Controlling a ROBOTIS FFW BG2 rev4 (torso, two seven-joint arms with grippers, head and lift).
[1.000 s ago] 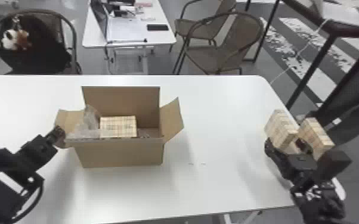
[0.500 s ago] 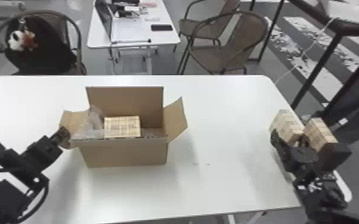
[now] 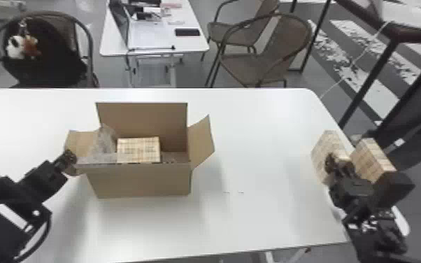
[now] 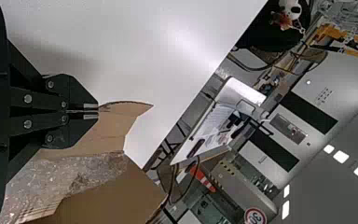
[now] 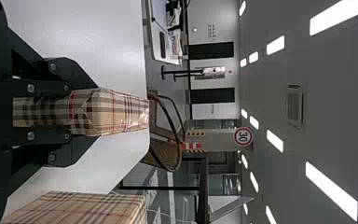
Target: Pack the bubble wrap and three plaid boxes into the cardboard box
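The cardboard box stands open on the white bench, its back flap raised and its right flap spread outward. Everything below is placed from that cardboard box.

At its left side, the left tool is clamped on the left flap. In the left wrist view the fingers of the left tool are pressed nearly together, with just the thin edge of cardboard between their tips.

Inside it, toward the left end, lies crumpled bubble wrap, part of it reaching over the front rim. One plaid box sits in it near the middle, just beside the bubble wrap.

Well to the right of it, at the right edge of the bench, the right tool is clamped on a second plaid box. The right wrist view shows the fingers of the right tool held apart by the width of that box, one against each side. Just beyond, on the side farther from the cardboard box, is a third plaid box, apart from the one in the right tool. What bears its weight I cannot tell.
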